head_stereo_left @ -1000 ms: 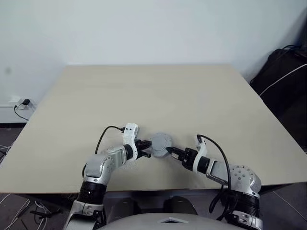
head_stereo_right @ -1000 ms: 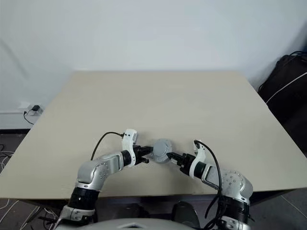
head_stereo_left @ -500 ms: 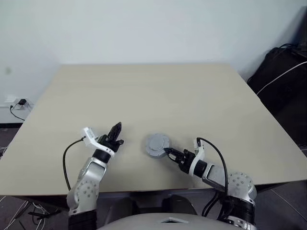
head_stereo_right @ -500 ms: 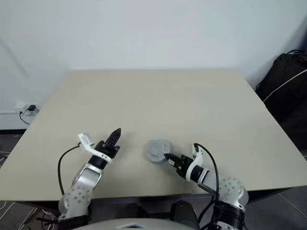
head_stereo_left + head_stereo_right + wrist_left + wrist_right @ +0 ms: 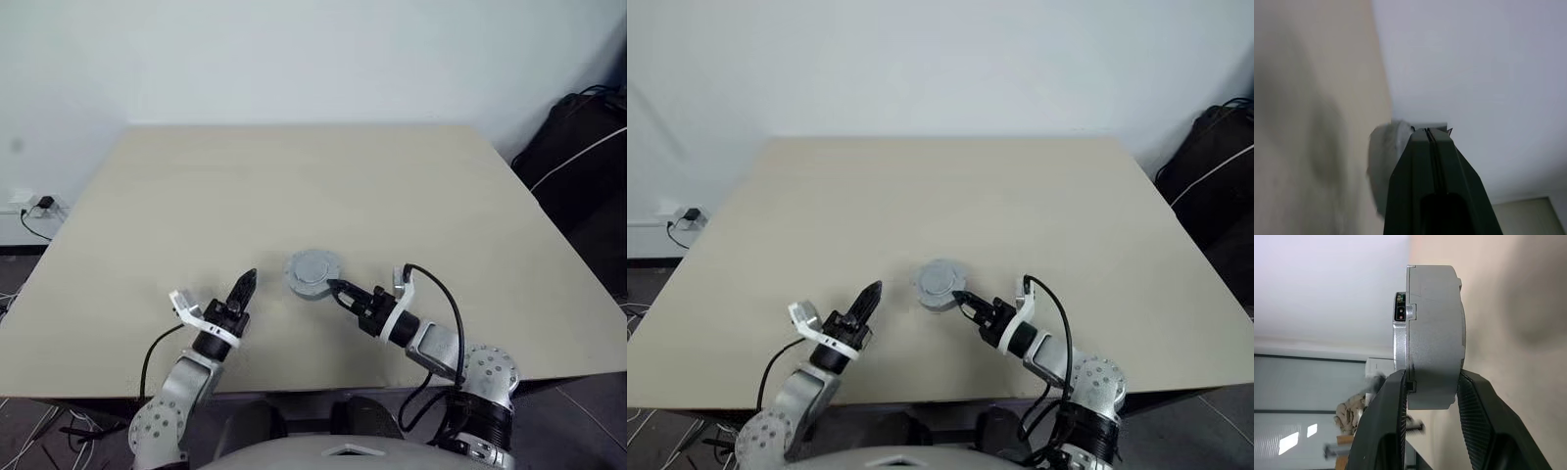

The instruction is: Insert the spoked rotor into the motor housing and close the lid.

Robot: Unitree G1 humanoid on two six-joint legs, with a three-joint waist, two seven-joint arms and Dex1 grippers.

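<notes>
Housing with its lid already on is between the two grippers above the counter, held edge-on by the right gripper. In the right wrist view those jaws are clamped across the thickness of the closed silver-grey assembly, one finger on each flat face, so its round faces stand parallel to the fingers. No rotor shows; I judge it is inside. The left gripper hangs to the assembly's left, apart from it, jaws pressed together on nothing. The right arm alone bears the part, so any setting down falls to it.
</notes>
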